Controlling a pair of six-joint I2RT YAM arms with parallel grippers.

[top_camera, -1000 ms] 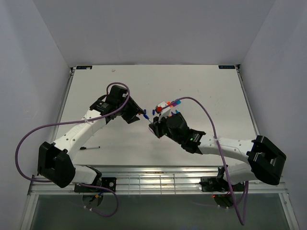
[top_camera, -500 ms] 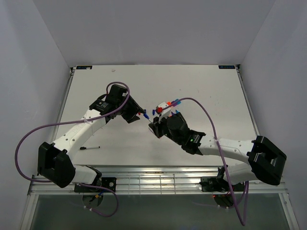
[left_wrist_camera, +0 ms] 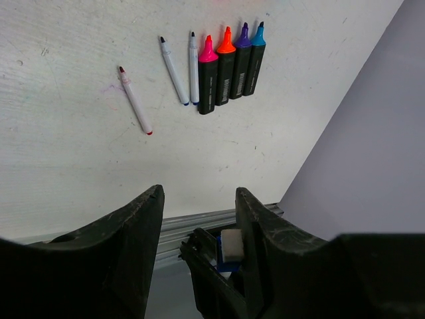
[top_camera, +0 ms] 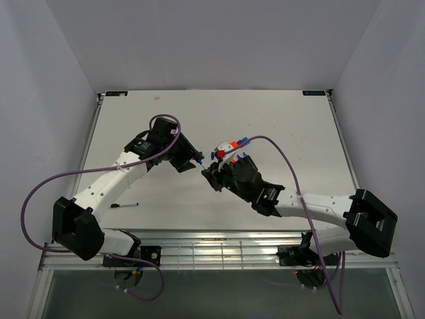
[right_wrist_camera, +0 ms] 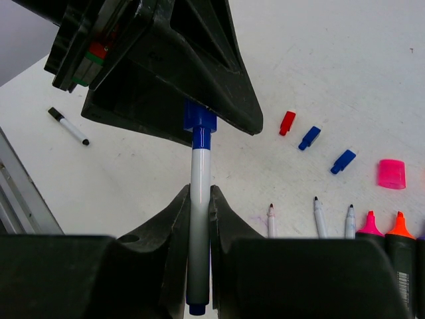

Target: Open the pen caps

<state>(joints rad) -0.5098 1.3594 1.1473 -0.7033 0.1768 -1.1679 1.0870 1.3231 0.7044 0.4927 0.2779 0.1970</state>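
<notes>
Right claw point(right_wrist_camera: 199, 196): clamped on the barrel of a thin white pen point(right_wrist_camera: 199, 239). The pen runs straight out from the claw, with the fitted blue cap point(right_wrist_camera: 199, 126) at its far end.

The cap's tip goes up under the left claw point(left_wrist_camera: 199, 191). That claw's jaws stand apart, and the surface point(right_wrist_camera: 345, 60) shows through the gap. The cap is not pinched between the fingertips. Whether it touches a finger's inner face, cannot tell.

Overhead view: both claws meet above the middle of the surface.

Loose on the surface beyond the pen: red cap point(right_wrist_camera: 287, 122), first loose blue cap point(right_wrist_camera: 309, 137) and second loose blue cap point(right_wrist_camera: 343, 161) in a slanting line, with the pink cap point(right_wrist_camera: 392, 173) just past them.

Near these lies a row of three thin white pens point(left_wrist_camera: 172, 70) with bare nibs. Next to them are four black markers point(left_wrist_camera: 207, 86) side by side, their ends pink, orange, purple and cyan.

Well apart, toward the left arm's base, a thin black-capped pen point(right_wrist_camera: 68, 126) lies alone.
</notes>
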